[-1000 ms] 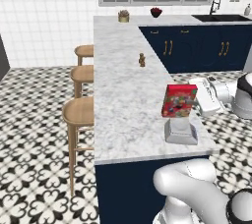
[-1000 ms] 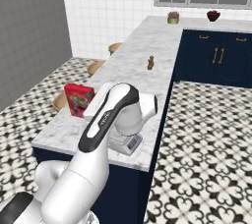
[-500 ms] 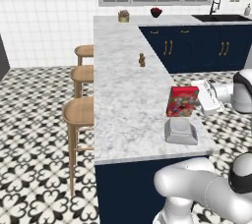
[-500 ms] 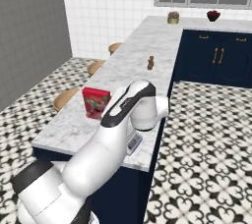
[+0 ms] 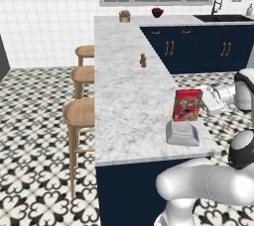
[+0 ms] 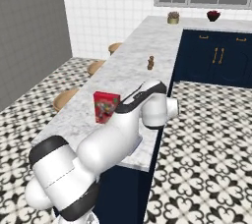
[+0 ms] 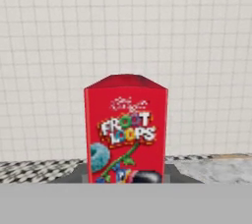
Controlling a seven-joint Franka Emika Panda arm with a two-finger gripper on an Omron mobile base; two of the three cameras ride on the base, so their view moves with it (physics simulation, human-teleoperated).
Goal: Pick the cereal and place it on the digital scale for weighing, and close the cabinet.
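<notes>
The cereal (image 5: pixel 187 105) is a red box with cartoon print, standing upright over the digital scale (image 5: pixel 182 134), a low grey platform near the counter's front right corner. My gripper (image 5: pixel 199 102) reaches in from the right and is shut on the box's side. In the hand view the cereal (image 7: pixel 125 132) stands straight ahead with my gripper's grey fingers (image 7: pixel 177 173) showing beside it. I cannot tell whether the box touches the platform. From the right base view the cereal (image 6: pixel 106 106) shows just left of my arm. Navy cabinets are in view along the back wall.
The marble counter (image 5: pixel 124 86) ends just in front of and to the right of the scale. A small brown shaker (image 5: pixel 143 60) stands mid-counter, with a plant pot (image 5: pixel 124 16) and a dark bowl (image 5: pixel 157 12) at the far end. Wooden stools (image 5: pixel 82 113) line the left side.
The arm has swung round, and the cereal in its grip has shifted slightly right and lower, down onto or just above the scale.
</notes>
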